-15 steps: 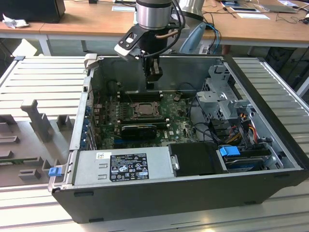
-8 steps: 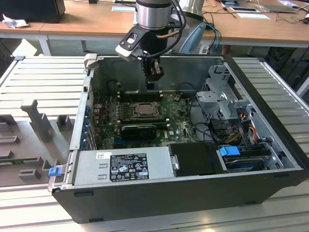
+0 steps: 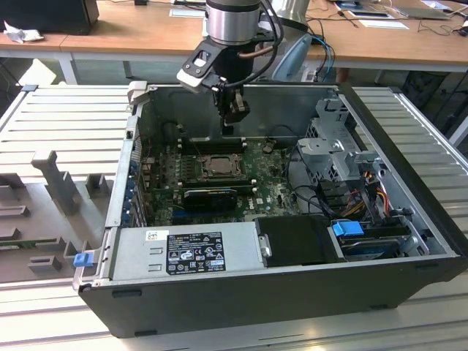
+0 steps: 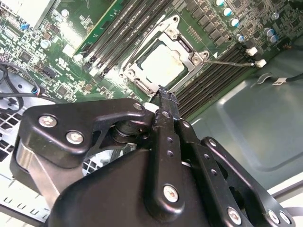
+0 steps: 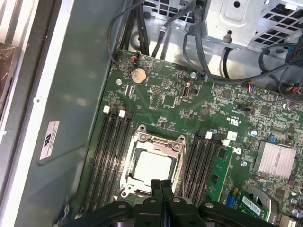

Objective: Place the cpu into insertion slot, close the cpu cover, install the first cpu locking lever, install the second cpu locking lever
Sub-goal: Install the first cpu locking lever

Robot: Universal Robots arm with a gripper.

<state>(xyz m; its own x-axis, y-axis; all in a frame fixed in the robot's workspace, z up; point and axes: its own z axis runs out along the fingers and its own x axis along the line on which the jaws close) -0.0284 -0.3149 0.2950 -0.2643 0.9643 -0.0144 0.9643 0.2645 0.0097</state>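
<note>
**Clenched gripper poised over a seated cpu**

We look into an open case (image 3: 292, 292) lying on its side on a ribbed table (image 3: 66, 110). At the exterior view's left, grey fixture blocks (image 3: 55, 183) sit on the table. Toward the middle, the gripper (image 3: 232, 126) hangs just above the slot (image 3: 219, 165) on the green board (image 5: 189, 109). At the exterior view's right stands a drive cage (image 3: 336, 142) among cable bundles.

In both wrist views the fingers (image 5: 155, 189) are pressed together tip to tip, with nothing seen between them. The cpu (image 5: 151, 165), a pale square, lies in the slot. The cover (image 5: 159, 141) appears to lie down around it, with the chip showing through its window. A thin rod (image 4: 232, 60) runs out beside the slot in the second wrist view. We cannot tell whether either lever is latched.

We judge the work to be at the cover-and-lever stage. To do it well, we would use the clenched tips as one blunt pusher. We would bear on the metal frame or lever, never on the chip. We would press straight and slowly, clear of the memory slots (image 5: 111, 151) on either side.
</note>
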